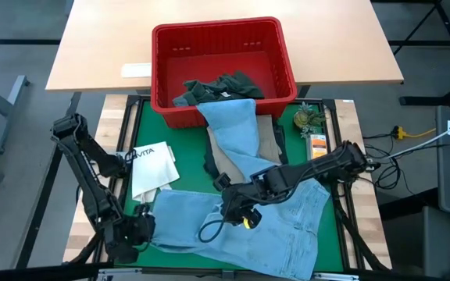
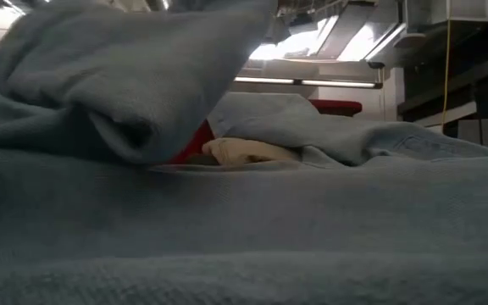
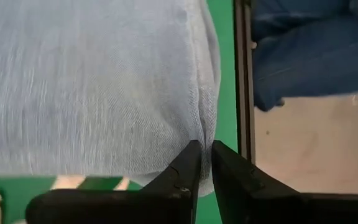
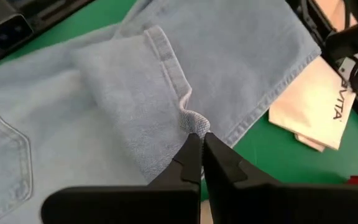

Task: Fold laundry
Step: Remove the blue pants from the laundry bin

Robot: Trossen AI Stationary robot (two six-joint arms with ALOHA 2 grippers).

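Note:
Light blue jeans (image 1: 272,226) lie spread over the green mat (image 1: 143,125) near the table's front edge, one leg folded over (image 4: 123,106). My left gripper (image 1: 137,232) is at the jeans' left end, its fingers a narrow slit apart around cloth. My right gripper (image 1: 229,207) is shut on the folded leg's hem. Another light blue piece (image 1: 237,125) drapes from the red basket (image 1: 162,47) onto the mat, over a beige piece (image 1: 270,144). A dark green-grey piece (image 1: 221,86) lies in the basket. My left gripper (image 3: 205,149) has a puckered edge of the jeans (image 3: 201,127) between its fingertips, which slant down onto it near the mat's left border. The cloth beyond lies spread on the mat. My right gripper (image 4: 199,140) pinches the folded leg's hem corner (image 4: 191,119) between its two fingertips, slanting down from the right. The hem bunches at the tips; the leg's fold rests on the jeans below.
A white tote bag (image 1: 153,168) with black lettering lies on the mat's left half, just beyond the jeans. A small green plant (image 1: 311,117) and an orange item (image 1: 317,146) sit at the mat's right border. A dark strip (image 1: 209,162) shows beside the beige piece.

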